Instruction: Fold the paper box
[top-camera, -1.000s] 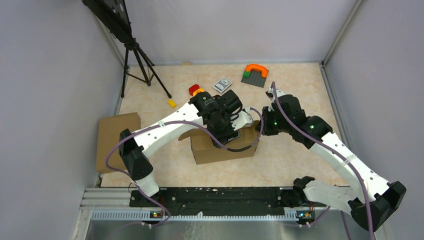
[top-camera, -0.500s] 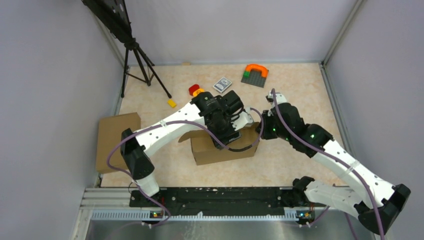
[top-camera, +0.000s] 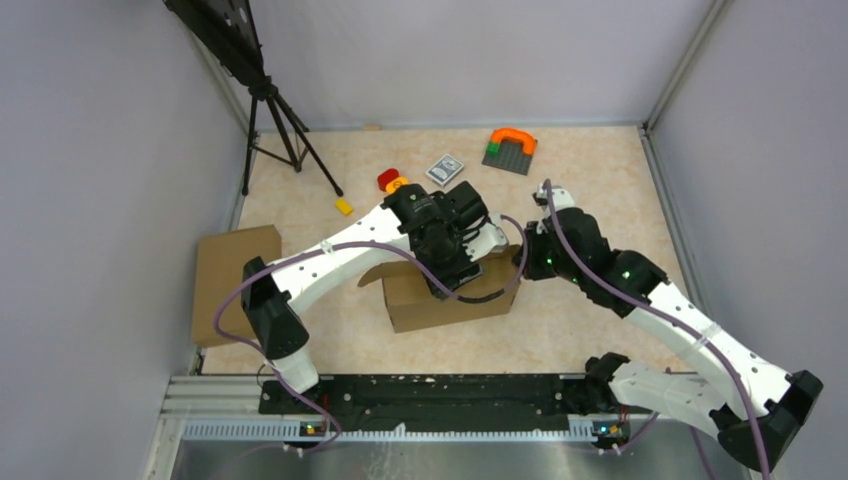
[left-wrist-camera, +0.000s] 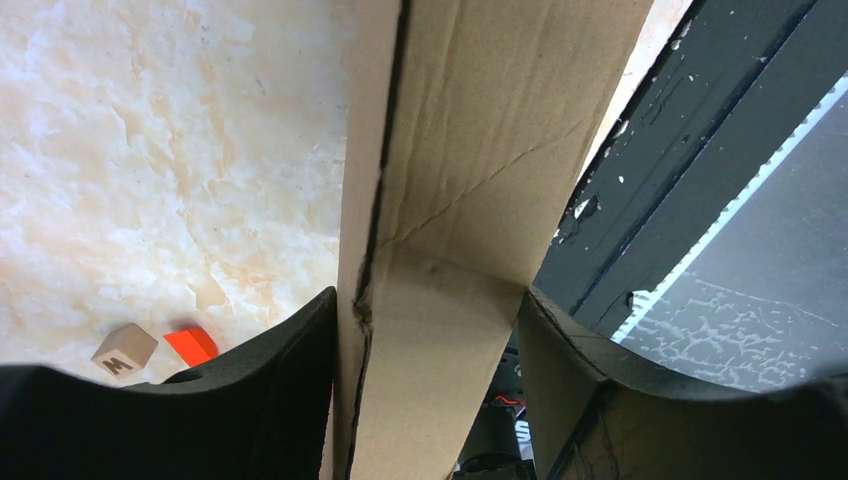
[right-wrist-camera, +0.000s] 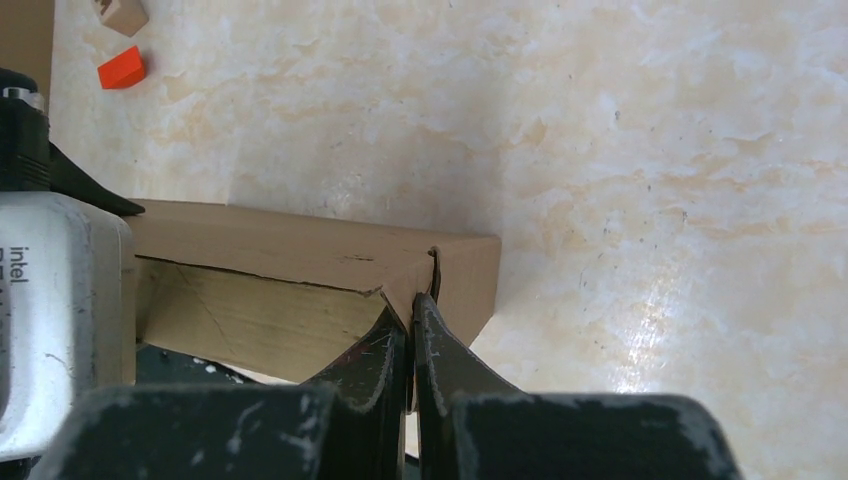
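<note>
Wall of paper box (top-camera: 440, 300) clamped by left gripper (left-wrist-camera: 428, 300); right gripper (right-wrist-camera: 411, 305) fully closed at end corner, pinch unclear. Brace firmly, fold along crease.

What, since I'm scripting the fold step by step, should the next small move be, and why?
Probably the right gripper should ease its flap inward at the corner of the paper box. It is shut there, seemingly pinching a thin flap edge, while the left gripper clamps a folded wall between its fingers, steadying the box.
</note>
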